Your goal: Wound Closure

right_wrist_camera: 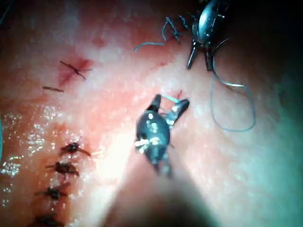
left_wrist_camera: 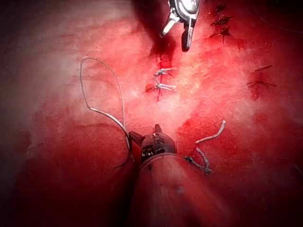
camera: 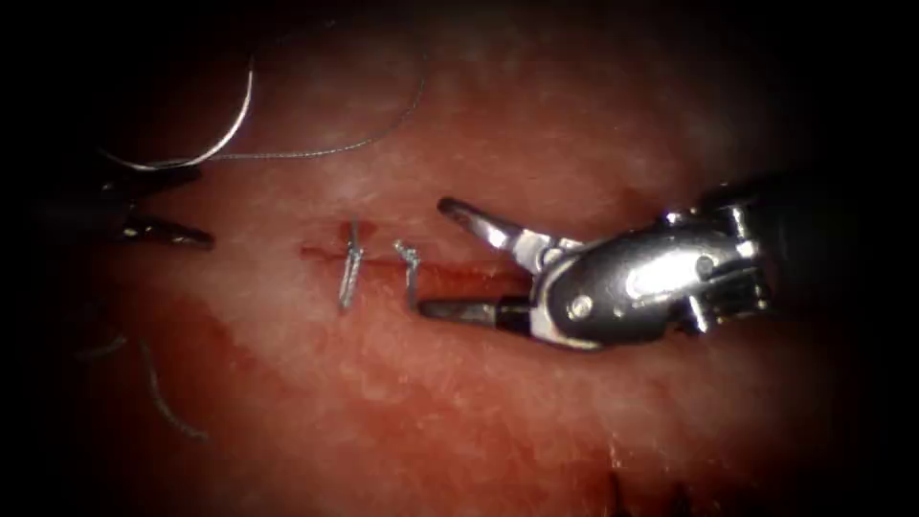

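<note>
Two knotted stitches (camera: 352, 271) crossed the cut (camera: 450, 273) in the tissue (camera: 498, 402) toward its 9 o'clock end; the stretch toward 3 o'clock lay unclosed, so, judged from this, the closure was partly done. The right tool (camera: 450, 258) came in from 3 o'clock with its jaws spread wide, one either side of the cut beside the second stitch (camera: 410, 273), holding nothing. The left tool (camera: 168, 201), at 9 o'clock and well left of the cut, had the curved needle (camera: 225, 124) at its upper jaw, jaws open and not gripping it. The needle arced up toward 11 o'clock, free of the tissue. Thread (camera: 383, 124) trailed from it toward 12 o'clock. Cut ends of thread (camera: 163, 402) lay at 8 o'clock. Red fluid (camera: 287, 421) wetted the tissue below the cut
</note>
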{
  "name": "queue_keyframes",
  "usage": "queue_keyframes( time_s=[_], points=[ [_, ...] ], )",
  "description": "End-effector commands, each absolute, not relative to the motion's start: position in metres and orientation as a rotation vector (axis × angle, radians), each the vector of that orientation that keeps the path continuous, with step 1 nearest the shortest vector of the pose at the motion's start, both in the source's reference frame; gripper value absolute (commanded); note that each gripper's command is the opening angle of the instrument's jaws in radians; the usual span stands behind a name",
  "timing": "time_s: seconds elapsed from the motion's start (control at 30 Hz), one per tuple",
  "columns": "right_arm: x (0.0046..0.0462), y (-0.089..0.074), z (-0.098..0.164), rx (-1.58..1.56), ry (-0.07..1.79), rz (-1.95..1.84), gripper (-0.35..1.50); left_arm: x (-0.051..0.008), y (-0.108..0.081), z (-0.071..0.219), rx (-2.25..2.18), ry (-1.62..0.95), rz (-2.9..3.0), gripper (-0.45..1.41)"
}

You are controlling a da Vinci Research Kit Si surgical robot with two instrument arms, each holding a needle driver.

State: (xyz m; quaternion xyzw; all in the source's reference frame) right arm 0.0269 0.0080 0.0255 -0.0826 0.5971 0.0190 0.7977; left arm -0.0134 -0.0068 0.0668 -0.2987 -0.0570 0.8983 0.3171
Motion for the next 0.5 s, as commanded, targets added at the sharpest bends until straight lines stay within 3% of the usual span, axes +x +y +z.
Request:
queue_keyframes(
  time_s=[0.03,0.33,0.5],
  points=[
    [0.0277,0.0071,0.0259,-0.173,1.284,0.041,1.42,-0.0139,-0.008,0.0672,-0.777,-0.148,2.364,0.34],
    [0.0279,0.007,0.0261,-0.176,1.283,0.041,1.42,-0.0152,-0.0085,0.0649,-0.881,-0.244,2.352,0.31],
    [0.028,0.0069,0.0262,-0.178,1.282,0.04,1.42,-0.0164,-0.007,0.0616,-0.993,-0.161,2.372,0.29]
  ],
)
